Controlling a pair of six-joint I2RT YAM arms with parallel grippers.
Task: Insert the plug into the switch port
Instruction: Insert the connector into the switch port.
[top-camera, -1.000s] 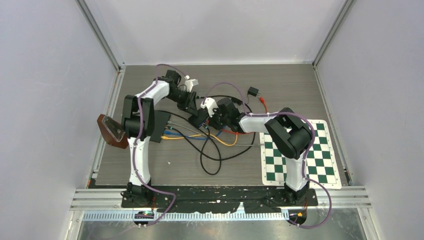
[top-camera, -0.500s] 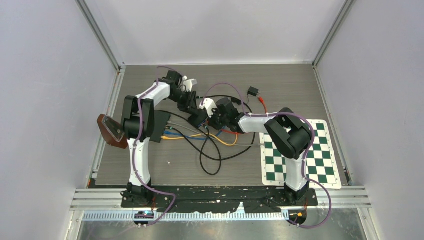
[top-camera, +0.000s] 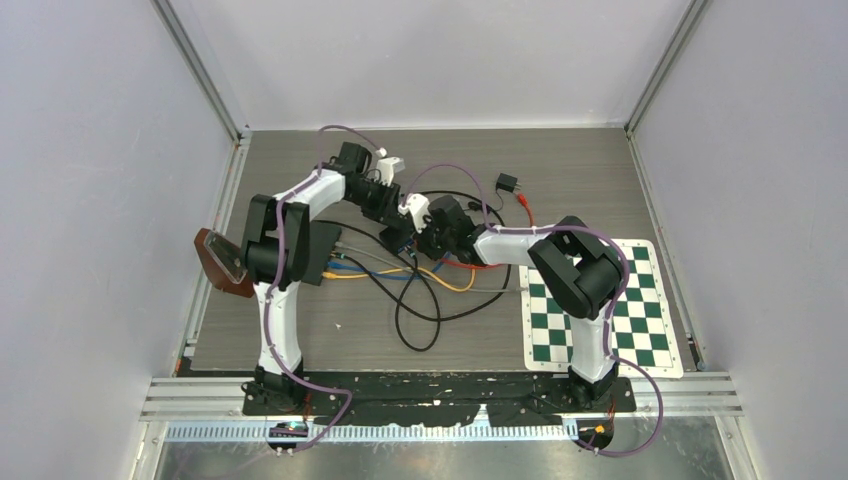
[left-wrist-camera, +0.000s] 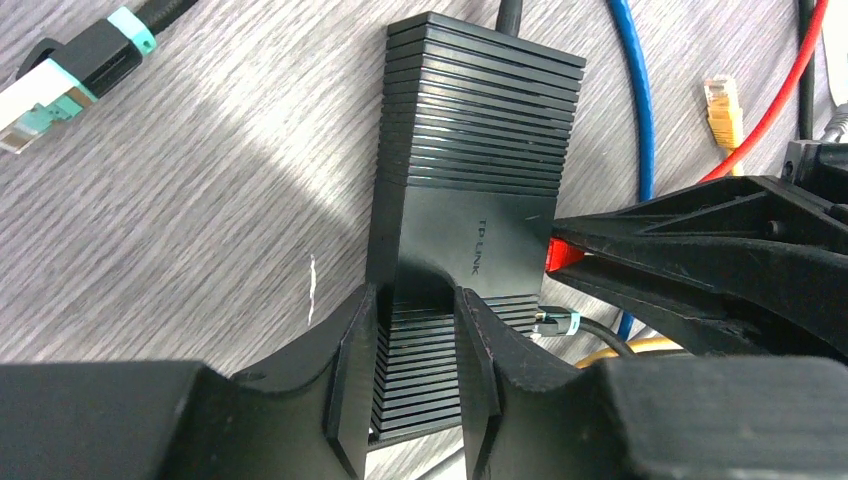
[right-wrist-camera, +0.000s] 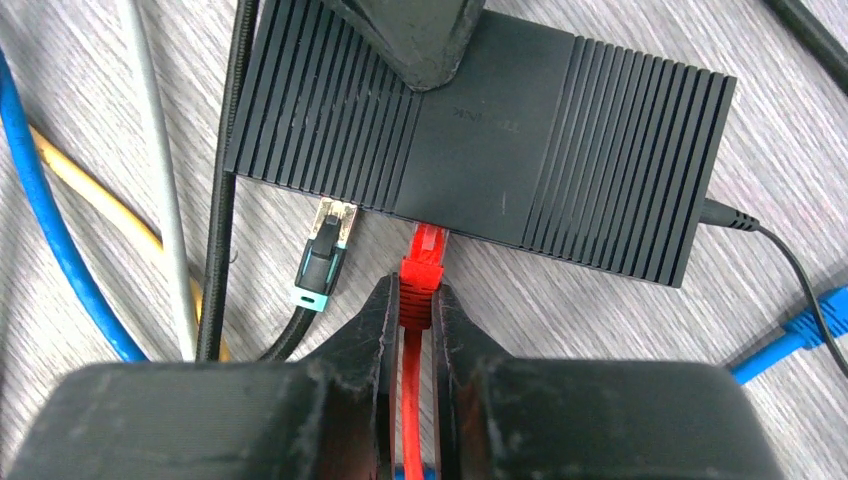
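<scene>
Left claw (left-wrist-camera: 417, 345), slightly spread, presses the switch (left-wrist-camera: 470, 150) onto the desk (left-wrist-camera: 200, 200), seemingly to steady it, while the right claw (right-wrist-camera: 417, 300) pinches the red plug (right-wrist-camera: 425, 250) at its port

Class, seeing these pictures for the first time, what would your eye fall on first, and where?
The bright red plug stands out, pinched in the right end effector, its tip at the front edge of the black ribbed plastic network switch at mid-table. The left end effector rests on that switch, and a green-and-white checkered mat lies far right in the overhead view.
</scene>
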